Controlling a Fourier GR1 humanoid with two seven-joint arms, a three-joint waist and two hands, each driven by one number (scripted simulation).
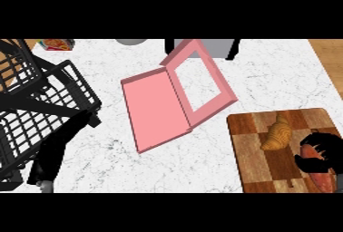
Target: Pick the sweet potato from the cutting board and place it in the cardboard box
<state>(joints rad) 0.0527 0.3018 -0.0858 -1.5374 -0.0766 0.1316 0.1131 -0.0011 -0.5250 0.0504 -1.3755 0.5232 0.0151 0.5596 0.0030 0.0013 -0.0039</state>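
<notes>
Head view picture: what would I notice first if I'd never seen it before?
Probably the big pink box lying open in the middle of the white counter, its windowed lid tilted back. Next, the wooden cutting board at the lower right, where a croissant lies and the black right hand curls over a reddish sweet potato. A black wire rack fills the left side.

A pink box (155, 108) with its lid open lies on a white counter (107, 154) veined in grey, beside a black wire rack (40, 104), a cutting board (251, 154) checked in light and dark brown wood, a golden-tan croissant (278, 132), a reddish-orange sweet potato (323, 180) and a black hand (315, 156).
</notes>
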